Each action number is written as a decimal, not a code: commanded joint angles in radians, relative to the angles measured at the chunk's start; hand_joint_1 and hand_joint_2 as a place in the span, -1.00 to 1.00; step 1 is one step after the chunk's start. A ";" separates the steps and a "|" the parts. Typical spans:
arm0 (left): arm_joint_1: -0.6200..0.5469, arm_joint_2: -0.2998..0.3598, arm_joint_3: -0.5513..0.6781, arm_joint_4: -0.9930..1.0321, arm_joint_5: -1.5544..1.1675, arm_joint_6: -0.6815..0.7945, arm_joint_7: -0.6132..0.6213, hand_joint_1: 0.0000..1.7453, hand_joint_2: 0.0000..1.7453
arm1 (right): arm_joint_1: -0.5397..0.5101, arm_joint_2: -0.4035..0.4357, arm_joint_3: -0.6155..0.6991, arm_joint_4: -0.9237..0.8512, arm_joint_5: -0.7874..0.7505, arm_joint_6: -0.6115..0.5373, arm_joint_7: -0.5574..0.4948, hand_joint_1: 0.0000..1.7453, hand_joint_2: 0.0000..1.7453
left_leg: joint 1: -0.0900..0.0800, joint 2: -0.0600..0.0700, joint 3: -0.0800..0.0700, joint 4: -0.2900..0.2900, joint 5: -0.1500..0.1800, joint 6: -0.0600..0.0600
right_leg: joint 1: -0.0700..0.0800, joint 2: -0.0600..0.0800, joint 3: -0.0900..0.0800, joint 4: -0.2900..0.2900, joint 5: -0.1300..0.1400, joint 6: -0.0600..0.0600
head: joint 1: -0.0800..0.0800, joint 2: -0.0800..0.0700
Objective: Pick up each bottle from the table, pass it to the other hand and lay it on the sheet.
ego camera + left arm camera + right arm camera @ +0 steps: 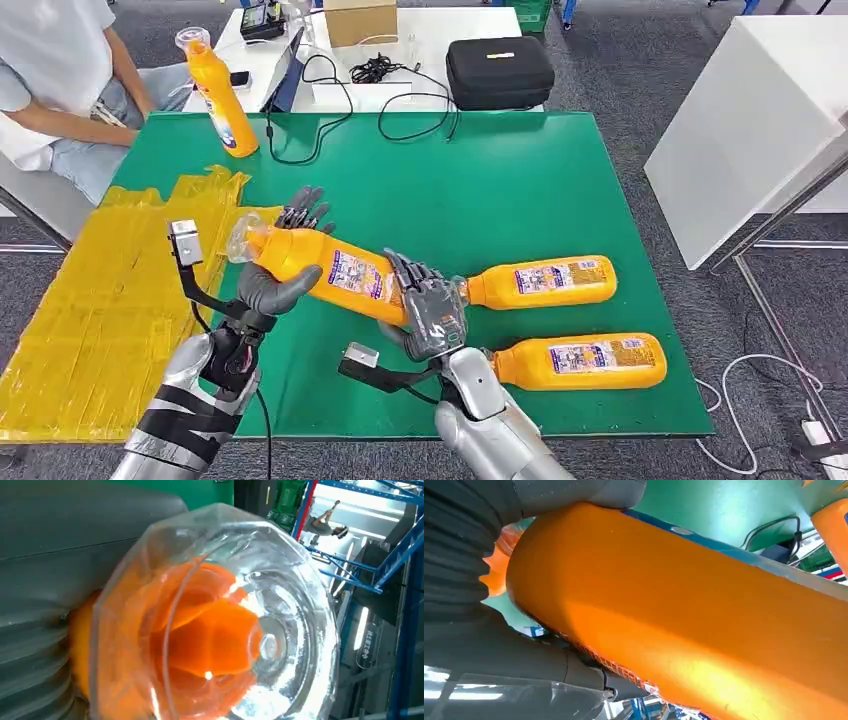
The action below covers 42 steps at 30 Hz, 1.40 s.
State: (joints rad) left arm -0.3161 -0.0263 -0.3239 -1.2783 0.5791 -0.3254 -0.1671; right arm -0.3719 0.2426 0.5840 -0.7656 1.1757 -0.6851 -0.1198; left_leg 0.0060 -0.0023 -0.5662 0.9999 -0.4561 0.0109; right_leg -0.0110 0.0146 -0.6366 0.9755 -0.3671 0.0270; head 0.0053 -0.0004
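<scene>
An orange bottle point(340, 270) with a clear cap hangs tilted above the green table point(520, 190). My right hand point(432, 310) grips its base end. My left hand point(275, 285) cups its neck end, thumb under it and fingers standing spread behind it. The left wrist view shows the cap point(225, 620) close up, beside the grey thumb point(60, 545). In the right wrist view the bottle's body point(684, 620) lies between my right hand's fingers point(469, 540). Two more orange bottles point(545, 282) point(585, 362) lie on the table to the right. The yellow sheet point(90, 320) covers the left side.
A fourth orange bottle point(222, 100) stands upright at the table's far left corner. A person point(50, 90) sits beyond that corner. Black cables point(400, 115) trail onto the far edge from a white desk holding a black case point(498, 70). A white table point(750, 120) stands to the right.
</scene>
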 commanded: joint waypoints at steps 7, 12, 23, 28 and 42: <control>-0.086 -0.017 -0.052 0.088 -0.001 0.000 0.009 -1.00 1.00 | 0.009 0.009 0.084 0.067 0.045 -0.013 -0.054 1.00 1.00 | 0.001 -0.004 0.002 0.000 -0.001 0.000 | 0.001 -0.005 0.004 -0.001 -0.002 -0.001 | 0.000 0.000; -0.087 -0.023 -0.049 0.108 0.001 0.009 0.008 -1.00 1.00 | 0.033 0.013 0.059 0.040 0.057 -0.013 -0.079 1.00 1.00 | 0.001 -0.004 0.002 0.000 -0.001 0.000 | 0.001 -0.004 0.003 -0.001 -0.002 -0.001 | 0.000 0.000; -0.069 -0.040 -0.029 0.087 -0.002 0.053 -0.006 1.00 1.00 | 0.043 0.028 -0.005 0.031 0.023 -0.013 -0.120 1.00 1.00 | 0.001 -0.005 0.002 0.000 -0.001 0.000 | 0.002 -0.006 0.004 -0.001 -0.002 -0.001 | 0.000 0.000; -0.062 -0.038 -0.024 0.077 -0.003 0.062 -0.006 1.00 1.00 | 0.037 0.030 -0.011 0.032 0.011 -0.013 -0.120 1.00 1.00 | 0.001 -0.003 0.002 0.000 -0.001 0.000 | 0.001 -0.004 0.003 0.000 -0.002 -0.001 | 0.000 0.000; -0.053 -0.041 -0.027 0.068 -0.003 0.080 -0.009 1.00 1.00 | 0.039 0.027 -0.029 0.001 -0.045 -0.013 -0.140 1.00 1.00 | 0.000 -0.002 0.001 0.000 -0.001 0.000 | 0.001 -0.003 0.002 0.000 -0.002 -0.001 | 0.000 0.000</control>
State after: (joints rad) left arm -0.3164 -0.0469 -0.3223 -1.2501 0.5833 -0.2598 -0.1843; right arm -0.3323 0.2674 0.5138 -0.7618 1.1337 -0.6859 -0.2255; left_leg 0.0060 -0.0024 -0.5676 0.9999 -0.4561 0.0109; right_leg -0.0111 0.0146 -0.6376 0.9756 -0.3671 0.0270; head 0.0053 -0.0004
